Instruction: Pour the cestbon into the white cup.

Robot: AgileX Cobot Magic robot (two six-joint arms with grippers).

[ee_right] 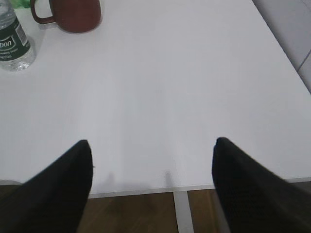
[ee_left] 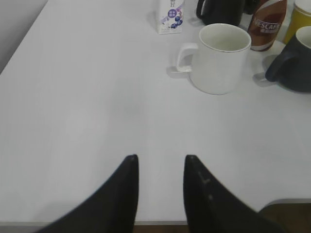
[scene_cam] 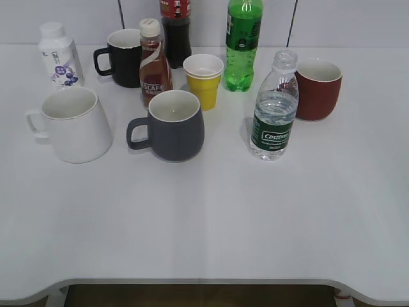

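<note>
Grippers come first, at the near edge of the worktop (scene_cam: 211,230): the left gripper (ee_left: 161,167) hangs well above bare surface with its fingers only a narrow gap apart and nothing between them, and the right gripper (ee_right: 151,153) hangs with its fingers spread wide, also empty. Neither one shows in the exterior view, so both are well apart from the objects. Further in, the white cup (scene_cam: 73,123) stands upright on the left side with its handle turned outward to the left, and its inside looks dry and empty. Just beside it stands a grey mug (scene_cam: 171,125). On the right side the cestbon (scene_cam: 275,109) stands upright near a red mug (scene_cam: 317,89); water reaches high in it, and I cannot tell surely whether a cap is on. Behind them are a yellow cup (scene_cam: 204,79), a coffee bottle (scene_cam: 154,64), a black mug (scene_cam: 121,58) and a green bottle (scene_cam: 243,43). In my judgement the task is at its very beginning: nothing is grasped, nothing is poured. The bottle must yet be taken, carried across to the cup and tilted.
</note>
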